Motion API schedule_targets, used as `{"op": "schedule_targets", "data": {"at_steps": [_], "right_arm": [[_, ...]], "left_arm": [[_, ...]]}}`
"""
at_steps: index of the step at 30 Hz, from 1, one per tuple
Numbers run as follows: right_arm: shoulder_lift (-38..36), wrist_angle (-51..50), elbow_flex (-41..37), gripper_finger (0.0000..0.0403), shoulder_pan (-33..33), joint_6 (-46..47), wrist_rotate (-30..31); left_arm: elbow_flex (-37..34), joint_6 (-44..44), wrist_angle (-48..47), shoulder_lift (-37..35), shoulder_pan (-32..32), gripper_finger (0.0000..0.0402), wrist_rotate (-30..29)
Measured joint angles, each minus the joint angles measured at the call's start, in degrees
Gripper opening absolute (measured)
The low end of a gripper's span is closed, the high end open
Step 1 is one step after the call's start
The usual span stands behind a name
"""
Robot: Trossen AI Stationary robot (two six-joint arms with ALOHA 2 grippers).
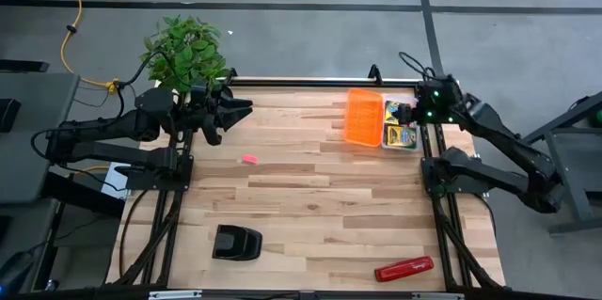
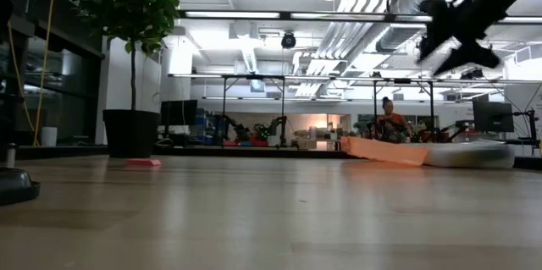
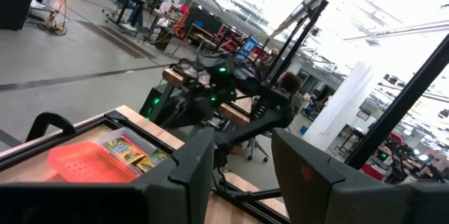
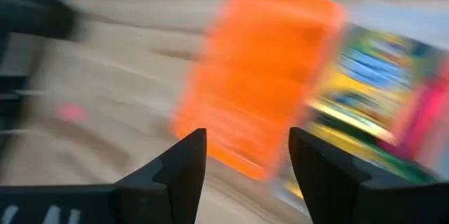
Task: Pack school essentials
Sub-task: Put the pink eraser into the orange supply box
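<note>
An open case (image 1: 400, 135) lies at the table's far right, its orange lid (image 1: 362, 117) folded out flat toward the left. Yellow-green crayon boxes (image 1: 401, 134) lie inside it and also show in the right wrist view (image 4: 365, 90). A tiny pink eraser (image 1: 248, 159) lies flat on the wood left of centre. My right gripper (image 1: 416, 108) hangs open and empty in the air over the case's far end (image 4: 245, 161). My left gripper (image 1: 233, 112) is open and empty at the far left, held level and pointing toward the case (image 3: 242, 175).
A black blocky object (image 1: 235, 242) stands near the front left. A red stapler (image 1: 404, 269) lies at the front right. A potted plant (image 1: 183, 51) stands behind the far left corner. Bare wood lies between the eraser and the case.
</note>
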Motion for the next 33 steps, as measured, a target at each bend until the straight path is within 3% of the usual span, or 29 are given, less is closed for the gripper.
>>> {"op": "schedule_targets", "data": {"at_steps": [7,10,12,16,21,27,33], "right_arm": [[-5.5,36.8,-7.2,0.0195,12.1,12.1,-3.5],[-3.4,51.2,-7.3,0.0195,18.3,10.7,-2.8],[-1.0,55.5,-5.5,0.0195,22.6,7.0,-2.2],[3.9,54.8,0.4,0.0195,29.9,-5.2,-2.0],[9.2,51.3,5.6,0.0195,36.5,-16.2,-1.9],[13.3,51.1,7.7,0.0195,40.5,-24.0,-1.9],[14.9,51.2,9.0,0.0195,42.0,-24.0,-0.6]], "left_arm": [[0.0,0.0,0.0,0.0,0.0,0.0132,0.0],[0.0,0.0,0.0,0.0,0.0,0.0132,0.0],[0.0,0.0,0.0,0.0,0.0,0.0132,0.0],[0.0,1.2,0.1,0.0,0.0,0.0132,0.4],[0.0,9.2,-0.5,0.0,0.0,0.0132,4.6],[0.0,15.1,-2.4,0.0,0.0,0.0132,6.0],[0.0,20.9,-3.3,0.0,0.0,0.0132,8.0]]}}
